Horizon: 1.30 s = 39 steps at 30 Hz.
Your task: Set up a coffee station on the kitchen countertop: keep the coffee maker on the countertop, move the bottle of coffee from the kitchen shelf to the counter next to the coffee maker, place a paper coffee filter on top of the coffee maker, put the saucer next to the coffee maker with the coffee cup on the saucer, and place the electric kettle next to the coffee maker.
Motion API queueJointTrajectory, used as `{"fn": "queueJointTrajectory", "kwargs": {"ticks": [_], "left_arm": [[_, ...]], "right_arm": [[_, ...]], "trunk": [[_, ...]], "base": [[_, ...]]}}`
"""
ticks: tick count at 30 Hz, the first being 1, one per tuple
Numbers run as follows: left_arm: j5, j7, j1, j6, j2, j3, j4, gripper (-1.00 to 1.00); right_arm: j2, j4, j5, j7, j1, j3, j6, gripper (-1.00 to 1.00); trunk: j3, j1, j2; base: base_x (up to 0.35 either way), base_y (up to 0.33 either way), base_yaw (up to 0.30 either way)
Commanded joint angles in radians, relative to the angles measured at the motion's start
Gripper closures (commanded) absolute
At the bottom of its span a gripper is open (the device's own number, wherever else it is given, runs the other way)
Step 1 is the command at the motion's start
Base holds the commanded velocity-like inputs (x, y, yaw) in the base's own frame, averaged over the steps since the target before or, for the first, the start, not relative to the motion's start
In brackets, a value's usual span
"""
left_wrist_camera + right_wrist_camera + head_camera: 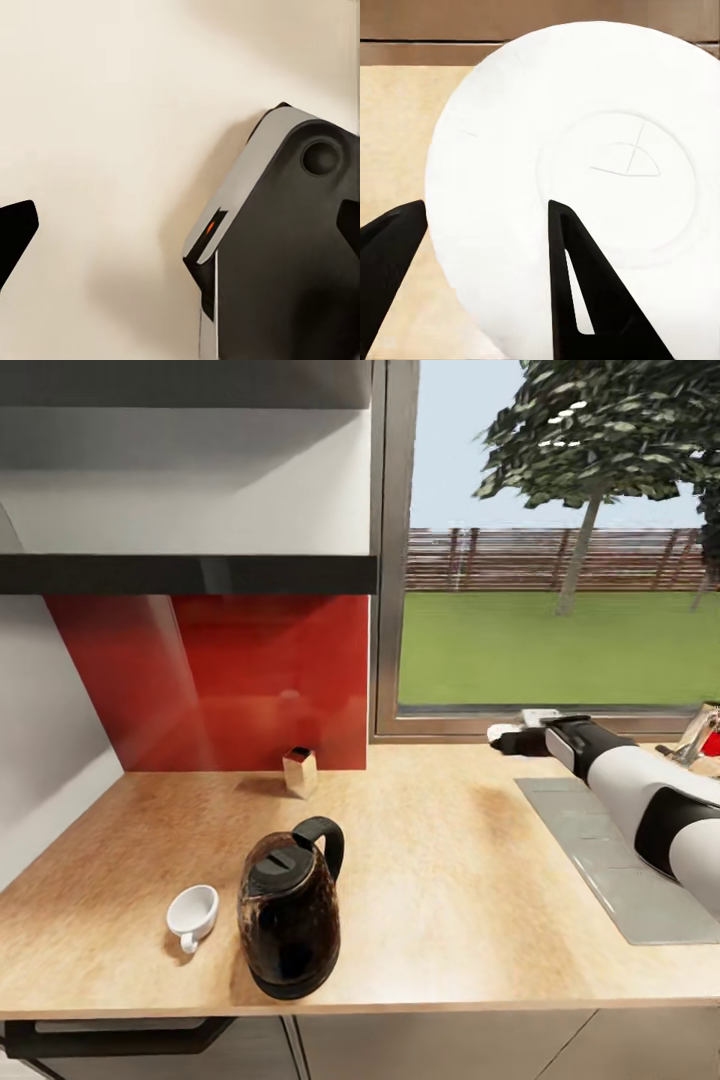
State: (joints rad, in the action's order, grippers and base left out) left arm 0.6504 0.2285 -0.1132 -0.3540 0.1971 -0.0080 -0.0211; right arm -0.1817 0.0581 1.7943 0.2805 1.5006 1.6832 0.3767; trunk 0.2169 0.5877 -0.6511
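- A red glossy backsplash panel (215,680) at the left centre of the head view.
- A small tan box (300,771) stands upright before it.
- A window (560,550) at upper right shows a lawn, a tree and a fence.
- A grey flat panel (610,860) lies at right.

1. No legible text, brand, number or sign in any view.
2. Saucer (585,172): faint embossed line mark at centre, right wrist view; not letters, unreadable.
3. Small box (300,770) by red backsplash, head view: too small to tell any print.
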Motion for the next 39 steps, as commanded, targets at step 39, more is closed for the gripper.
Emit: {"fn": "queueJointTrajectory", "kwargs": {"ticks": [39], "left_arm": [[-0.130, -0.024, 0.000, -0.033, -0.097, -0.007, -0.036, -1.00]], "right_arm": [[-0.378, -0.084, 0.077, 1.103, -0.096, -0.006, -0.105, 1.00]], "trunk": [[-0.174, -0.138, 0.251]], "base": [[0.000, 0.000, -0.088]]}}
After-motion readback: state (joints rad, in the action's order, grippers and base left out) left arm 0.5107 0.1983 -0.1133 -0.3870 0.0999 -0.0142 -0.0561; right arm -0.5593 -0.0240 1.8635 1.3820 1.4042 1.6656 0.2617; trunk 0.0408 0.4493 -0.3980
